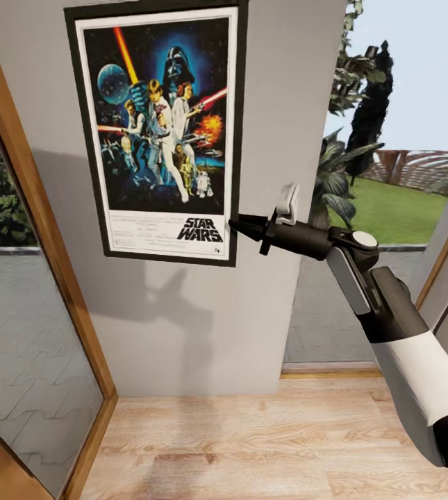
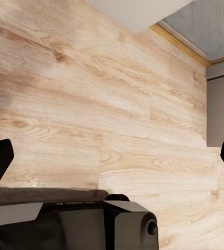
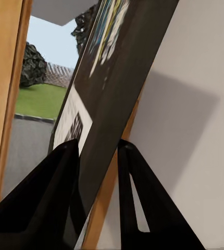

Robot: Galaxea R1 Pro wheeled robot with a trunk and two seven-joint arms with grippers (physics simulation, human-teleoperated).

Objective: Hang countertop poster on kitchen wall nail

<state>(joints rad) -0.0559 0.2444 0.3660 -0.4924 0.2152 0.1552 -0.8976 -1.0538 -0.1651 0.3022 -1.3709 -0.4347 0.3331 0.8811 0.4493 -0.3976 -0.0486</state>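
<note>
The poster is held in the air in front of the grey wall panel between the glass door and the garden opening, its lower right frame edge pinched between the fingers of the right gripper. The left gripper is seen spread wide and empty above the wooden floor. No nail can be made out, so if the grip is released before the frame is caught, a fall to the floor is judged likely.

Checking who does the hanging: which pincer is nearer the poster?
Right. The right pincer grips the poster at its lower right frame edge, in front of the wall. The left pincer hangs open over the wooden floor, away from it.
</note>
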